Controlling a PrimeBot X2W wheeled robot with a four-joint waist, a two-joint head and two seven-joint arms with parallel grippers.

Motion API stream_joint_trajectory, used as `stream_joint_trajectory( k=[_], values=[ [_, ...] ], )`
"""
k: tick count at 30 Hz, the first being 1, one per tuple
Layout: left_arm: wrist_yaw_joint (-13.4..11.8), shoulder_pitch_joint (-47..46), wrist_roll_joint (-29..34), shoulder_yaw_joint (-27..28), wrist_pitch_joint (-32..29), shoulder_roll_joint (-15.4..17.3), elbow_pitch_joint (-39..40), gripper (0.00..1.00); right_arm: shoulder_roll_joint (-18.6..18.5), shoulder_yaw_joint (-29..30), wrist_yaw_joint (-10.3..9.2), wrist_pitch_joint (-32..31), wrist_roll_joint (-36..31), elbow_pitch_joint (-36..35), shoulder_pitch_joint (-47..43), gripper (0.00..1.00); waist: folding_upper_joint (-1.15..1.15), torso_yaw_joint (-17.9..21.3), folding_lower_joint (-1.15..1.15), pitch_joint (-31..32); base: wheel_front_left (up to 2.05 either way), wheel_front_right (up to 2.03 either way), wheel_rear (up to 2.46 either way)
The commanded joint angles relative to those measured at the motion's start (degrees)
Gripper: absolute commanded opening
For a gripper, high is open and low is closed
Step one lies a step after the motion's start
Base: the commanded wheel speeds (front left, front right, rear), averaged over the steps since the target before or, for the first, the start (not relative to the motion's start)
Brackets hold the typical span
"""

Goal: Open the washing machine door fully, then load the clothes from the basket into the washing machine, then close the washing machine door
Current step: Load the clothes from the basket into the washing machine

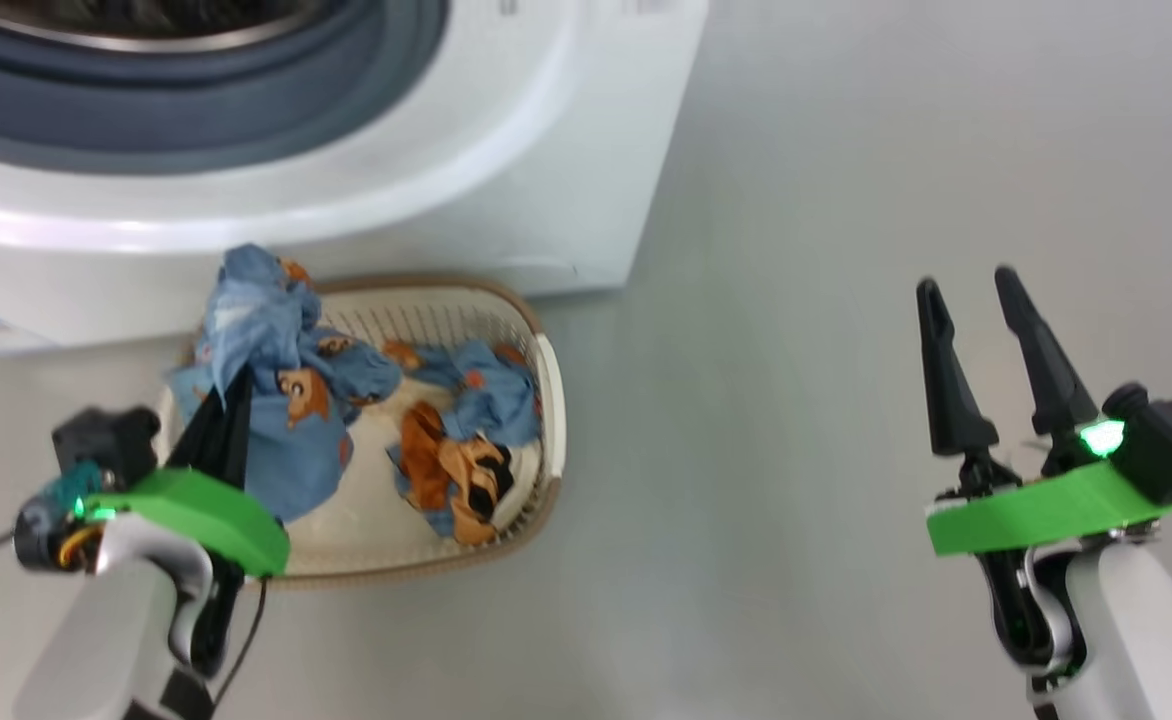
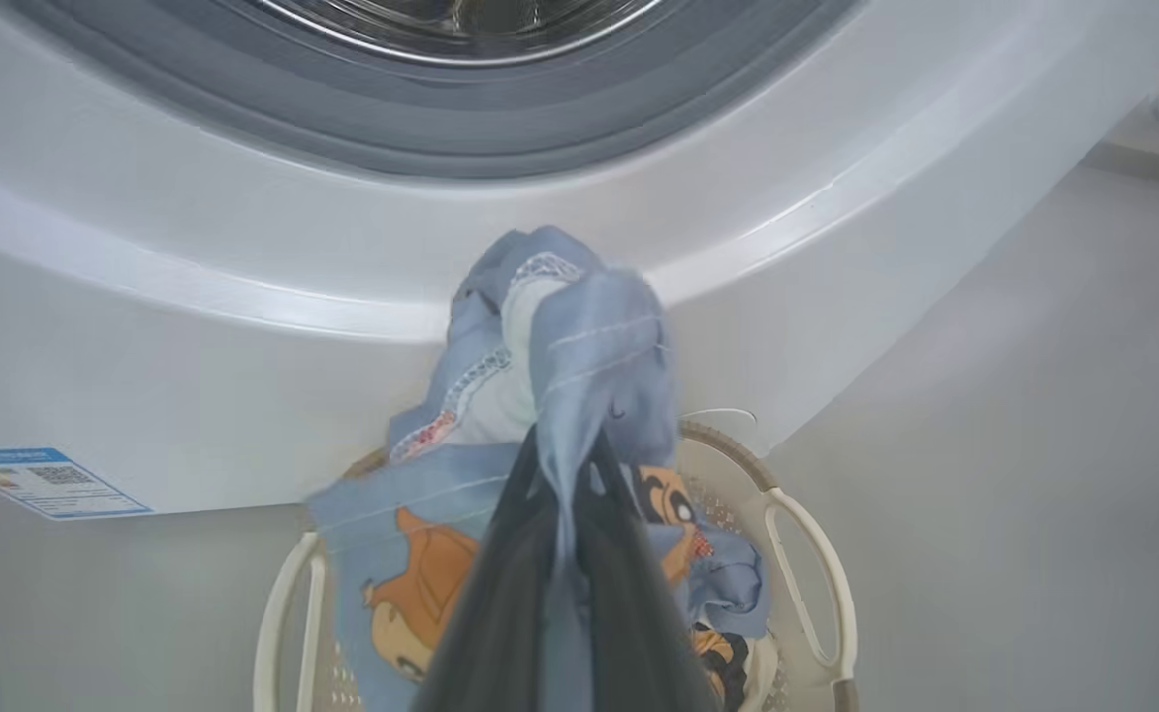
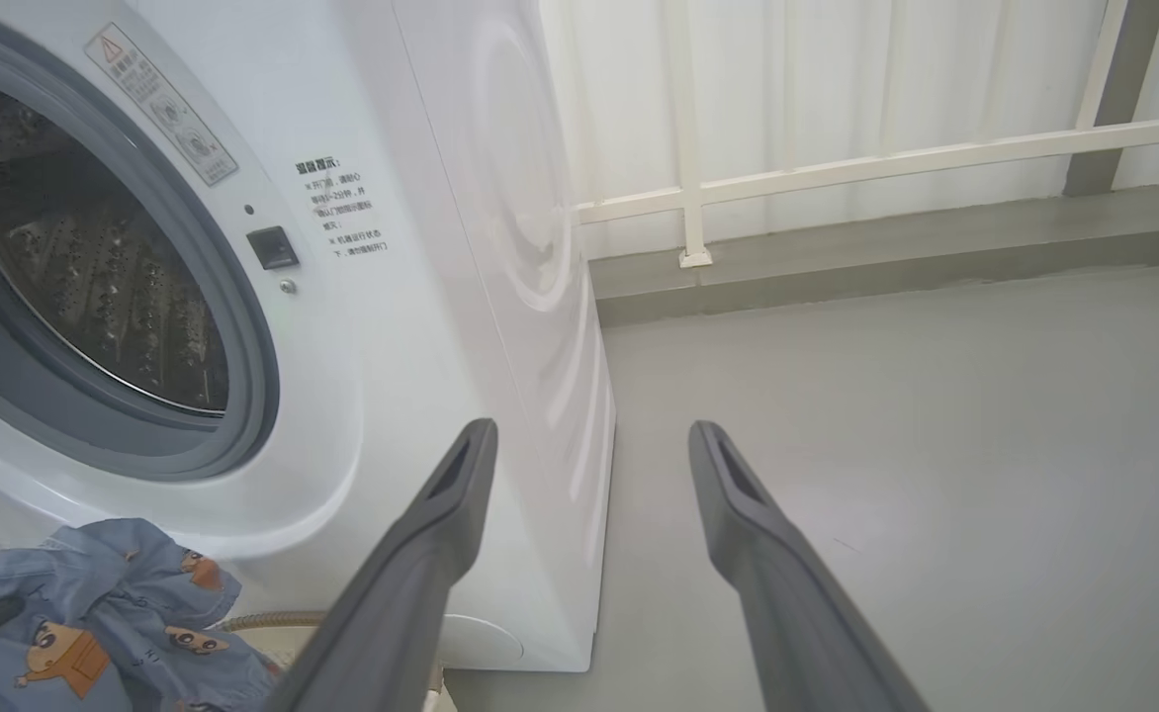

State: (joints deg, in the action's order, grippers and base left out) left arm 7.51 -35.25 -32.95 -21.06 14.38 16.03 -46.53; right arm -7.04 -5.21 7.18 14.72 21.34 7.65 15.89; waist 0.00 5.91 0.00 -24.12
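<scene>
- Remotely, I have the left hand [image 1: 242, 388] clamped shut on a light blue bear-print garment [image 1: 264, 325]. The cloth is bunched above its pinched fingers and spills down both sides.
- That garment hangs over the left end of the basket [image 1: 552, 400]. I cannot tell whether its lower folds are clear of the rim.
- The basket stands on the floor [image 1: 806, 420], just beside the foot of the washing machine [image 1: 526, 150]. The drum [image 3: 95, 267] is uncovered above it, ringed by the grey-blue rubber seal [image 2: 441, 143].
- As I judge it, the step in hand is carrying this piece up into the drum.
- To do it well, I would lift until the trailing hem clears both the basket rim and the white lip under the seal. I would then push well past the seal before letting go, because cloth draped over the seal could stop the door closing.
- The right hand [image 1: 966, 288] hovers well to the right over bare floor, fingers apart and empty. It is best kept there.
- Count: two hands, one basket, one washing machine, one blue label sticker [image 2: 45, 482] and one garment in the grip.
- The remaining clothes [image 1: 466, 440] lie in the basket as a tangle of blue, orange, black and cream that I cannot separate into a number.
</scene>
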Motion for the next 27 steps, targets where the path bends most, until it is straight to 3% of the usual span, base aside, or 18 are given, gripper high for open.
stream_joint_trajectory(
  k=[1,10,27],
  values=[
    [-0.20,1.76,1.25,2.74,0.62,1.55,1.92,0.00,-0.36,-0.73,0.31,0.28,0.46,-0.99,-1.57,1.00,0.00,-2.46,0.00,6.36,0.00,0.00,0.00],
    [-0.06,11.64,9.13,11.34,0.62,-1.14,12.74,0.00,-0.48,1.08,0.31,0.28,1.17,-0.28,-6.03,1.00,0.00,-3.15,0.00,12.56,0.00,0.00,0.00],
    [-0.03,28.72,15.47,20.24,0.62,-4.99,32.22,0.00,-0.77,4.33,0.31,0.28,1.26,-0.39,-13.63,1.00,0.00,-5.75,0.00,18.73,0.00,0.00,0.00]
  ],
)
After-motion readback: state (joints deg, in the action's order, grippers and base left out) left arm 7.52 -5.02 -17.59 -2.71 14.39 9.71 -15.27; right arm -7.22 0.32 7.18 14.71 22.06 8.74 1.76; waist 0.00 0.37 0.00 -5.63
